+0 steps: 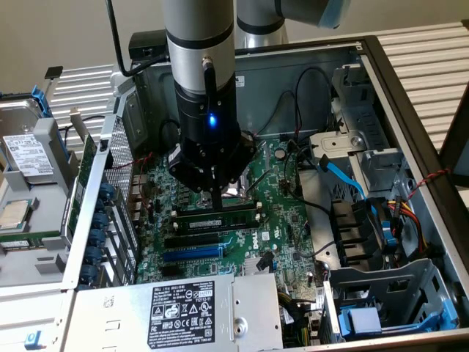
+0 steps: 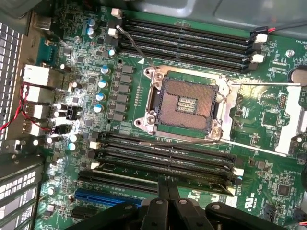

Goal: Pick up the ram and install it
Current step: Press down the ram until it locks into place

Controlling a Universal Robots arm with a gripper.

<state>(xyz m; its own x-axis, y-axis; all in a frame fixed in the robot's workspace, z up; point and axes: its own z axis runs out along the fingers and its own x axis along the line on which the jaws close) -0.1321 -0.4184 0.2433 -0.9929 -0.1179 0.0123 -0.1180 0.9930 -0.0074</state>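
Observation:
The ram, a long green stick with black chips, stands on edge in one of the black memory slots on the motherboard, just in front of the empty CPU socket. My gripper comes straight down on it, fingers shut together, with the tips on the stick's top edge near its middle. In the wrist view the shut gripper sits over the ram, in the slot of that bank farthest from the CPU socket. Whether the white end clips have closed is unclear.
A blue expansion slot lies just past the ram. The power supply sits at the case front, a drive cage and cables on the exterior view's right. A second slot bank lies beyond the socket.

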